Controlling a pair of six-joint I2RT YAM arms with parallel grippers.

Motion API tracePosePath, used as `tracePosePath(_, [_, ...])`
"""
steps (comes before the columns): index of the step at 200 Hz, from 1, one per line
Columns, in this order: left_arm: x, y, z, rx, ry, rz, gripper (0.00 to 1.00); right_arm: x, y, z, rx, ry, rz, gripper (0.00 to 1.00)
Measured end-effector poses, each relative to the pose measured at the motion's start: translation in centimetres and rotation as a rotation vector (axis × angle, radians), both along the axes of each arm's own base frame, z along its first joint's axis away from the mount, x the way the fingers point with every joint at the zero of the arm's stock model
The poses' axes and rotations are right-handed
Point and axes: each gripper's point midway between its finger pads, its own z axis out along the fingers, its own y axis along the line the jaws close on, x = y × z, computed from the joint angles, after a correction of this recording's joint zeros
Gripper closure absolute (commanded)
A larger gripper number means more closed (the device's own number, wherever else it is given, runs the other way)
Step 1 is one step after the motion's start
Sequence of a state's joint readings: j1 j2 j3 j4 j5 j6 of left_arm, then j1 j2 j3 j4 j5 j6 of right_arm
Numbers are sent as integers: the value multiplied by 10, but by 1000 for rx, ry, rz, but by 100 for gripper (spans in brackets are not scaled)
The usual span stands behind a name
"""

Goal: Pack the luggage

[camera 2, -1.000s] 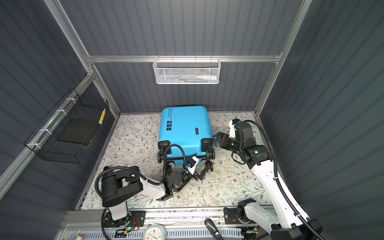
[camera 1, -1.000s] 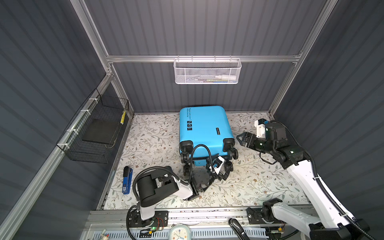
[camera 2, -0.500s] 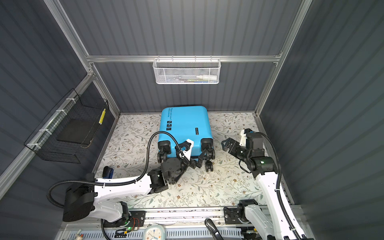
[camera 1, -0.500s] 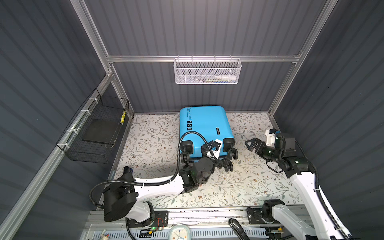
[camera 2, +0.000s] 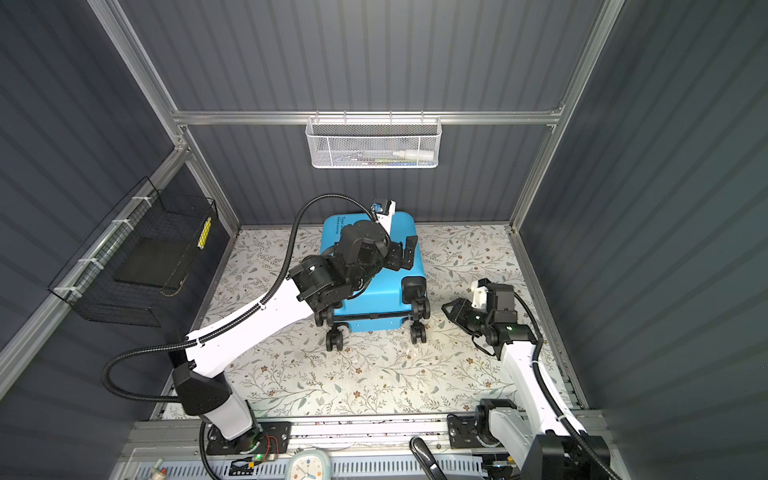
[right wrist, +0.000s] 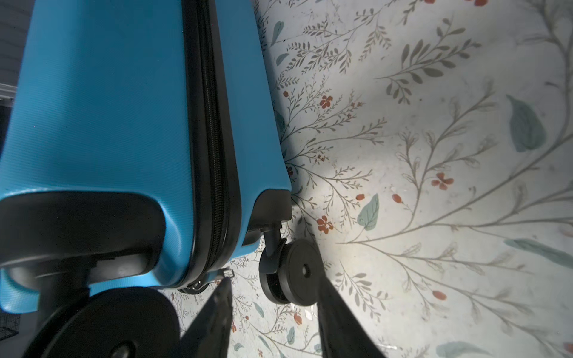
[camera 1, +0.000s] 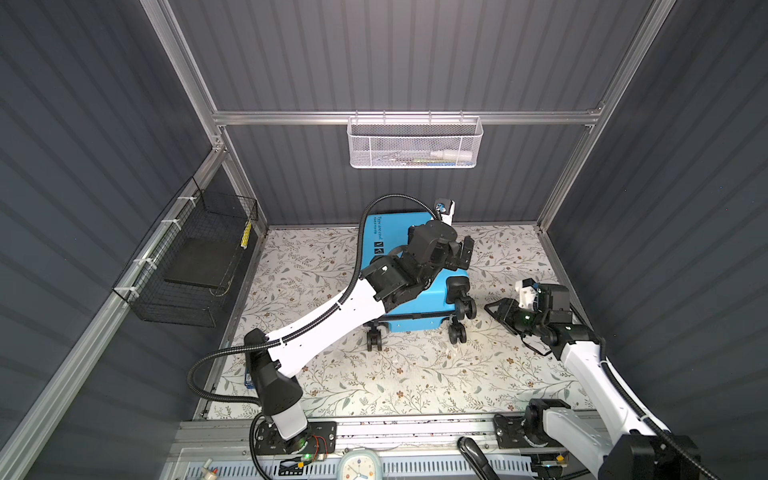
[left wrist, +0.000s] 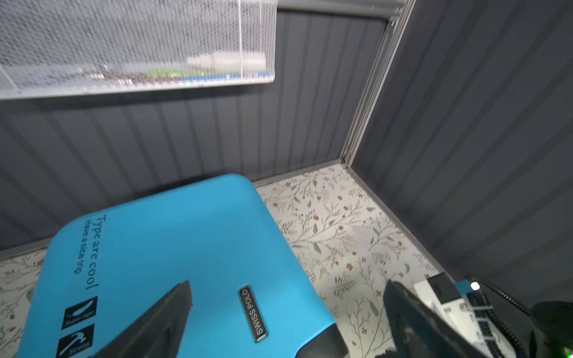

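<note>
Luggage (camera 1: 434, 301) at centre-12 o'clock lies flat, zipped shut, wheels (camera 1: 457, 334) to 6; packing not begun, opening + loading all left. L gripper (left wrist: 286, 287) spread wide over it, empty. R gripper (right wrist: 273, 285) at 3, near them, jaws apart, empty, prob. after zip pull (right wrist: 228, 272).

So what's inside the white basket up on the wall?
A white bottle lies in the white basket, with green and blue bits beside it. The mesh hides what they are.
</note>
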State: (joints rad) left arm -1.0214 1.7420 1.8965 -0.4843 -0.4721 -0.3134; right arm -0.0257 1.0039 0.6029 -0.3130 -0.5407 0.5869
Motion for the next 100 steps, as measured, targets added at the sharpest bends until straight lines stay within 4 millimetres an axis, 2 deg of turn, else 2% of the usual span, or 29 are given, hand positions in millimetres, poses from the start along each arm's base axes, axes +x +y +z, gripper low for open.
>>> tracePosePath(29, [-7,-8,-59,77,202,-54,0,10,5,-10,25,0,30,75])
tracePosePath(43, [-14,-10,-72,78,266,-78,0,17,8,-16,37,4,40,75])
tracePosePath(78, [-23,-8,-67,15,317,-80,0,28,14,-37,51,45,60,76])
tracePosePath(100, [-27,1,-63,6,318,-71,0,29,27,-41,54,50,94,77])
